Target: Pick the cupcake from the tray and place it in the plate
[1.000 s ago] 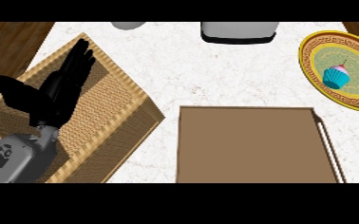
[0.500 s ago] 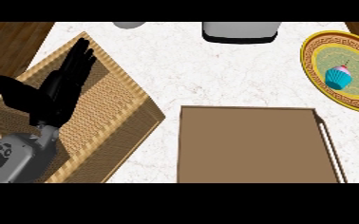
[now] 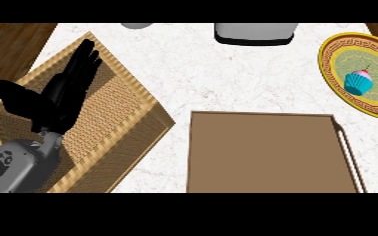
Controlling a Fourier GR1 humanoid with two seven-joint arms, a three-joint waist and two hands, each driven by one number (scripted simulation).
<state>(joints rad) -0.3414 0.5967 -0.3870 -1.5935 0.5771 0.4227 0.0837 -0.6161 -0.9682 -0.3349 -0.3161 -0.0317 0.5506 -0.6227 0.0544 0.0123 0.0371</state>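
A cupcake (image 3: 357, 81) with a teal wrapper and pink top stands on the yellow-rimmed plate (image 3: 329, 75) at the right edge of the head view. A flat brown tray (image 3: 266, 152) lies at the lower middle with nothing on it. My left hand (image 3: 65, 92) shows at the left with straight fingers pointing up, over a woven basket, holding nothing. My right hand is out of view.
A woven wicker basket (image 3: 125, 125) sits tilted at the left under my left forearm. A grey object with a dark base (image 3: 255, 33) stands at the counter's back edge, and a smaller grey thing (image 3: 136, 25) to its left. Dark wood shows at the upper left corner.
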